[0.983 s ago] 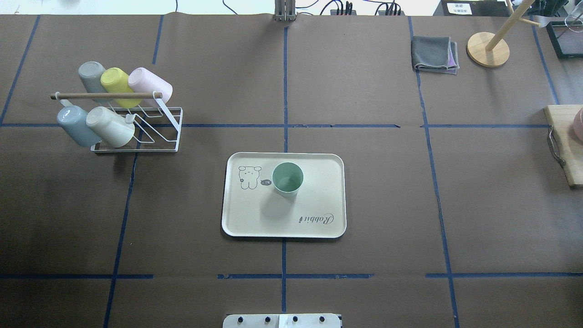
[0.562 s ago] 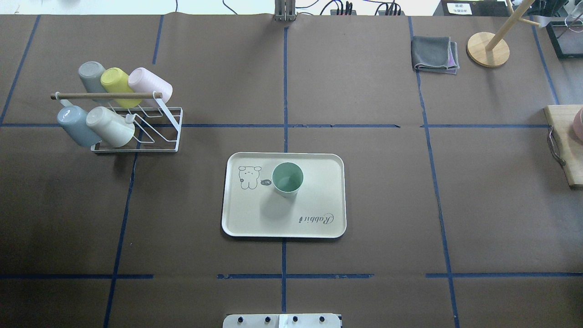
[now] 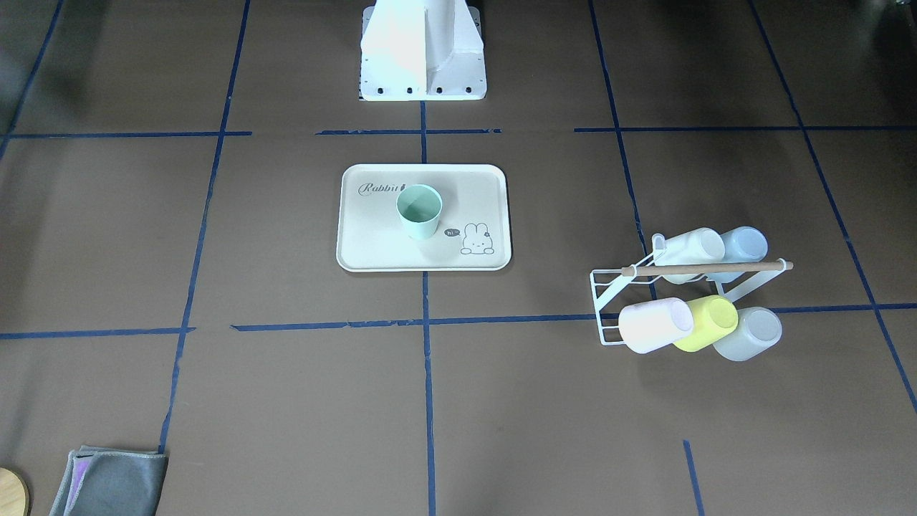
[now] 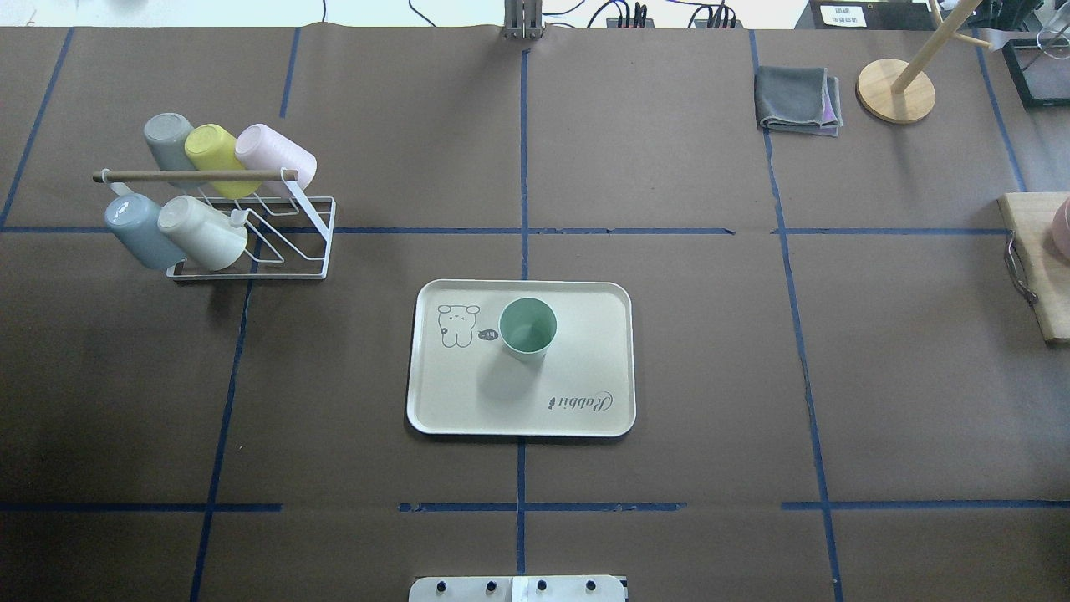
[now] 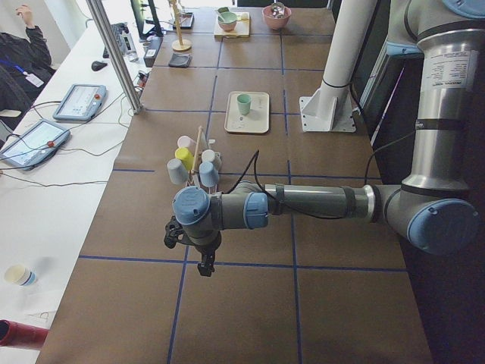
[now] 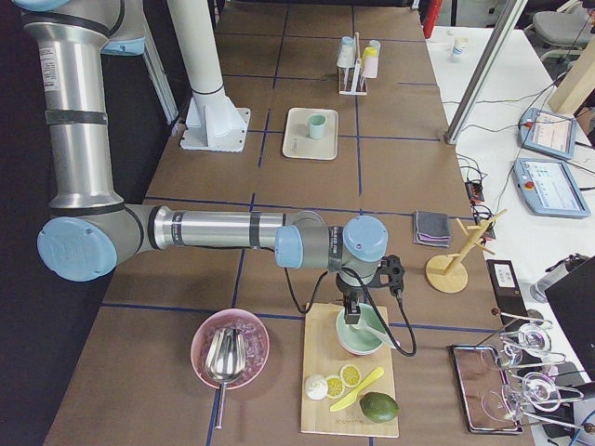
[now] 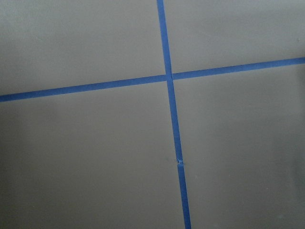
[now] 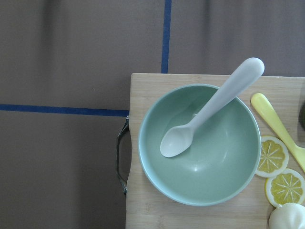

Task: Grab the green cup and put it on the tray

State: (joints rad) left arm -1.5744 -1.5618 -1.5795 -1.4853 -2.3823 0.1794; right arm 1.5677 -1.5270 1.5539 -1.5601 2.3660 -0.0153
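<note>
The green cup [image 4: 527,329] stands upright on the cream tray [image 4: 585,368], near its middle beside the bunny drawing; both also show in the front view, the cup [image 3: 419,210] on the tray [image 3: 372,236]. No gripper is near them. My left gripper [image 5: 204,265] hangs over bare table far off at the table's left end, shown only in the exterior left view, and it is open. My right gripper [image 6: 358,311] hangs over a bowl on a wooden board at the right end; it is open too.
A white wire rack [image 4: 251,242] with several cups stands at the back left. A folded grey cloth [image 4: 797,100] and a wooden stand [image 4: 895,90] are at the back right. A wooden board [image 4: 1036,267] holds a pale green bowl [image 8: 200,143] with a white spoon.
</note>
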